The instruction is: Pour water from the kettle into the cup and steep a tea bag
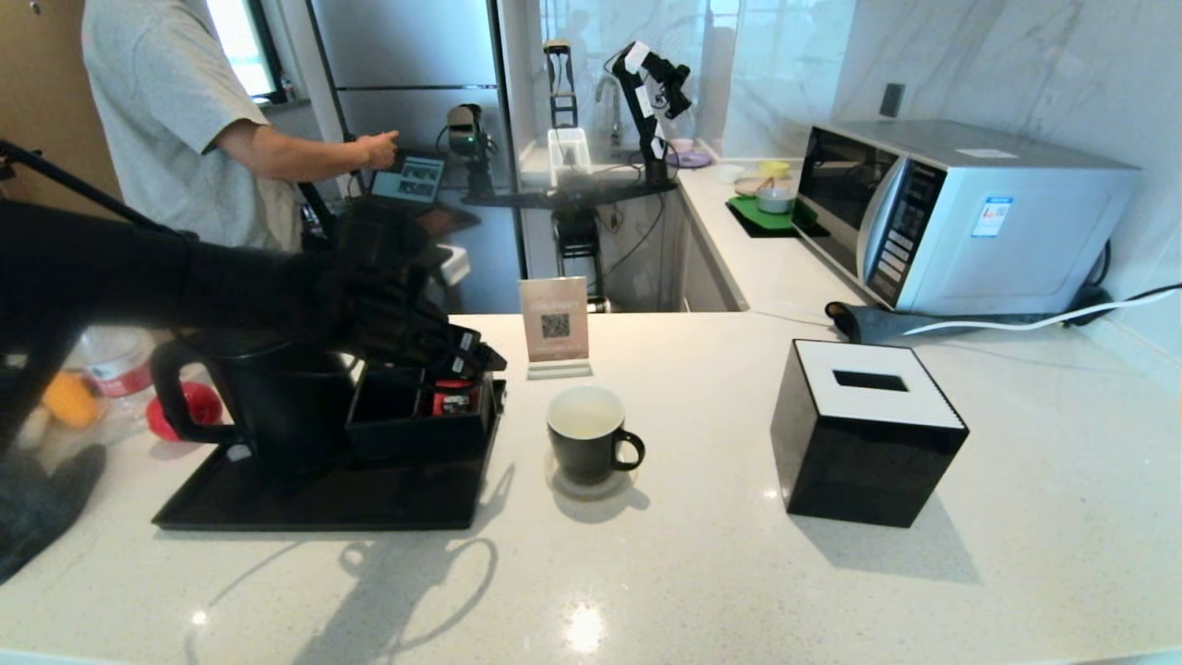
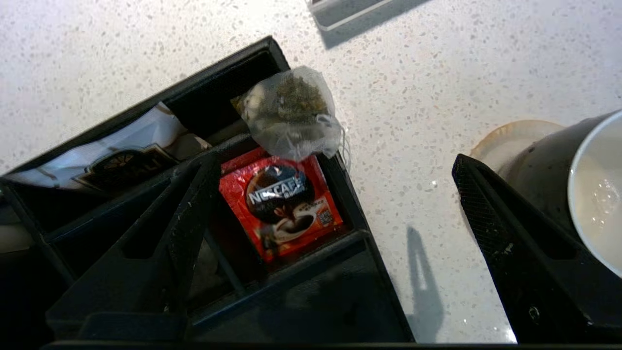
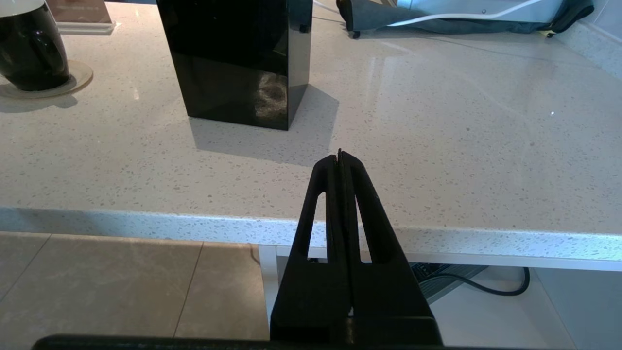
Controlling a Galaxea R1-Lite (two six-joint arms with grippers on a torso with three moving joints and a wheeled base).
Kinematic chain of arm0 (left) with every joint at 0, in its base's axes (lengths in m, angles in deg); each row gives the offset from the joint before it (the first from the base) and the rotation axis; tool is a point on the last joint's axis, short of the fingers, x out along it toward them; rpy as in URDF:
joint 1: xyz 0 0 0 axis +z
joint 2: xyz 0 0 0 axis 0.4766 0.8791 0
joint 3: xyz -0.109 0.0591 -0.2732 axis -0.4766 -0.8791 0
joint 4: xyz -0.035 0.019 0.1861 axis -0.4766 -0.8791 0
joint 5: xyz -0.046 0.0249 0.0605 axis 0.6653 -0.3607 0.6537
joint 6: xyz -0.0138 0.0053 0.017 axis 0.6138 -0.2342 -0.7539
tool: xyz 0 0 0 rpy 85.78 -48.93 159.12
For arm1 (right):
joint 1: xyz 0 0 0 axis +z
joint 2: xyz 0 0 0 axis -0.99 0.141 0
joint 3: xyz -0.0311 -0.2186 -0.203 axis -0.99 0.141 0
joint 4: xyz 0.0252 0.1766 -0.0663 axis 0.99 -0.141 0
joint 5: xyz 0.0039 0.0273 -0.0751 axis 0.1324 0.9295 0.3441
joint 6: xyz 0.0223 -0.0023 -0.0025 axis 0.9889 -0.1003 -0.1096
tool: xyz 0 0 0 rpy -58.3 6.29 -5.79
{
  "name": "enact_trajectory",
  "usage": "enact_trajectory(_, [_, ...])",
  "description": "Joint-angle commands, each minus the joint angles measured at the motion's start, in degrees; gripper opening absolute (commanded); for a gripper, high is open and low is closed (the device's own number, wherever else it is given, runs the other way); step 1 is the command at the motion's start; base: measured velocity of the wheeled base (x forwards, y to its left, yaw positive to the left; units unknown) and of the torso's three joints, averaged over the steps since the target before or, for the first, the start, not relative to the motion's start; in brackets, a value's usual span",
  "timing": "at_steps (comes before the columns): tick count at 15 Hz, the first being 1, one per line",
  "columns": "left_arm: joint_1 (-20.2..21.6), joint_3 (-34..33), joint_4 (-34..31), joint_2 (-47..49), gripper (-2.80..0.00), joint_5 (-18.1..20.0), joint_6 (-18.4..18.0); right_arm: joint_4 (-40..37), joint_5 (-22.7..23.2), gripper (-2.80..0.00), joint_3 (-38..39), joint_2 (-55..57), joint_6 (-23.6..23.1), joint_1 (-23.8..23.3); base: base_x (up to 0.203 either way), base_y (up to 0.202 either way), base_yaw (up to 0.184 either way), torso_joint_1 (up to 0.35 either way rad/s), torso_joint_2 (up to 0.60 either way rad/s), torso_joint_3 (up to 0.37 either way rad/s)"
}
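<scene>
Speckled white stone makes up the tabletop [image 1: 739,573], glossy under the kitchen light. On a flat black tray [image 1: 305,508] stands the kettle [image 1: 268,397], matte and tapered, with a big loop handle. Beside the tray sits the cup [image 1: 589,441], black outside and white within, already holding water [image 1: 584,423], so pouring looks done. Steeping remains: the tea bag [image 2: 291,114], a soft gauzy pouch of dark leaves, rests on the rim of the black organizer box [image 1: 420,420], above a shiny red coffee sachet [image 2: 282,204]. The left claw [image 1: 466,356] hovers over it, spread wide and empty. The right claw [image 3: 339,160] is clenched shut, parked off the tabletop's edge.
</scene>
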Motion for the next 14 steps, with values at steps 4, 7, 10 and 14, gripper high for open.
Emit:
enact_trajectory(4, [-0.63,5.28,0.13,4.89,0.0,-1.45,-0.35,0.01,0.05,-2.8,0.0,0.07,-0.05,0.0,0.0,0.0,0.0,0.0,0.0,0.0])
enact_trajectory(7, [-1.23,7.76,0.13,7.22,0.0,-5.09,-1.49,0.01,0.05,-2.8,0.0,0.07,-0.05,0.04,0.0,0.0,0.0,0.0,0.0,0.0])
enact_trajectory(10, [-1.27,9.32,0.13,8.68,0.0,-5.29,-1.94,0.01,0.05,-2.8,0.0,0.07,-0.05,0.0,0.0,0.0,0.0,0.0,0.0,0.0])
enact_trajectory(14, [-1.24,9.39,0.22,9.94,0.0,-5.46,-2.37,0.01,0.11,-2.8,0.0,0.07,-0.05,0.03,0.0,0.0,0.0,0.0,0.0,0.0])
